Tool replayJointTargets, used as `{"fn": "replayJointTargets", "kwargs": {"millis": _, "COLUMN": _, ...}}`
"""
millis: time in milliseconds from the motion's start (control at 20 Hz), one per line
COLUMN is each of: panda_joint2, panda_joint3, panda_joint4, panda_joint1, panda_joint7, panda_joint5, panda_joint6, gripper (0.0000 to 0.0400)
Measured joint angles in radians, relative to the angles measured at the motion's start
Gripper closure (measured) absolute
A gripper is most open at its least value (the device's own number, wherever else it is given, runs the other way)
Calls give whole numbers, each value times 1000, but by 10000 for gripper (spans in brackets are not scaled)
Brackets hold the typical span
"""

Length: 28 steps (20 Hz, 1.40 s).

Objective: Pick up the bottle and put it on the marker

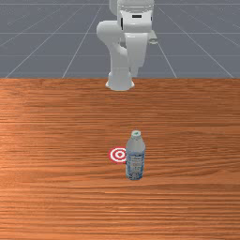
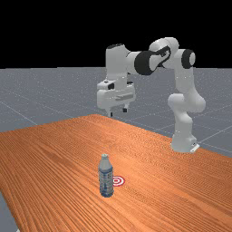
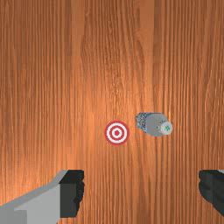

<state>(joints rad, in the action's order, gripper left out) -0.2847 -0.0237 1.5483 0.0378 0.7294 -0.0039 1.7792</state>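
My black-tipped pincer (image 2: 118, 112) hangs wide, above the blue-grey plastic bottle (image 2: 106, 179): likely light, slightly squeezable; I'd pinch mid-body, gently.

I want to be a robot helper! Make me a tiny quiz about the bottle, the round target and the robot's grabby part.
1. True or false: the bottle stands upright on the table.
2. Pick one. The end effector is: a) shut on the bottle; b) open, above the table; c) touching the marker.
3. Fill in: the marker has red and ____ rings.

Key: 1 true; 2 b; 3 white.
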Motion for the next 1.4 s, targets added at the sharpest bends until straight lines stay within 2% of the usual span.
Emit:
{"fn": "replayJointTargets", "kwargs": {"millis": 150, "panda_joint2": -1, "panda_joint3": -15, "panda_joint4": 3, "panda_joint1": 29, "panda_joint7": -59, "panda_joint5": -3, "panda_joint6": 16, "gripper": 2}}
{"fn": "replayJointTargets", "kwargs": {"millis": 300, "panda_joint2": -24, "panda_joint3": -31, "panda_joint4": -36, "panda_joint1": 60, "panda_joint7": -99, "panda_joint5": -4, "panda_joint6": -14, "gripper": 1}}
{"fn": "replayJointTargets", "kwargs": {"millis": 500, "panda_joint2": -96, "panda_joint3": -33, "panda_joint4": -145, "panda_joint1": 68, "panda_joint7": -96, "panda_joint5": -7, "panda_joint6": -54, "gripper": 0}}
{"fn": "replayJointTargets", "kwargs": {"millis": 750, "panda_joint2": -74, "panda_joint3": -25, "panda_joint4": -99, "panda_joint1": 50, "panda_joint7": -64, "panda_joint5": -6, "panda_joint6": -14, "gripper": 0}}
{"fn": "replayJointTargets", "kwargs": {"millis": 1150, "panda_joint2": -64, "panda_joint3": 14, "panda_joint4": -89, "panda_joint1": -16, "panda_joint7": 37, "panda_joint5": -21, "panda_joint6": -24, "gripper": 0}}
{"fn": "replayJointTargets", "kwargs": {"millis": 1200, "panda_joint2": -64, "panda_joint3": 28, "panda_joint4": -88, "panda_joint1": -12, "panda_joint7": 26, "panda_joint5": -75, "panda_joint6": -26, "gripper": 0}}
{"fn": "replayJointTargets", "kwargs": {"millis": 1250, "panda_joint2": -64, "panda_joint3": 35, "panda_joint4": -87, "panda_joint1": -22, "panda_joint7": 39, "panda_joint5": -78, "panda_joint6": -24, "gripper": 0}}
{"fn": "replayJointTargets", "kwargs": {"millis": 1300, "panda_joint2": -129, "panda_joint3": 27, "panda_joint4": -194, "panda_joint1": -46, "panda_joint7": 75, "panda_joint5": -14, "panda_joint6": -135, "gripper": 0}}
{"fn": "replayJointTargets", "kwargs": {"millis": 1400, "panda_joint2": -147, "panda_joint3": 28, "panda_joint4": -176, "panda_joint1": -48, "panda_joint7": 74, "panda_joint5": -15, "panda_joint6": -115, "gripper": 0}}
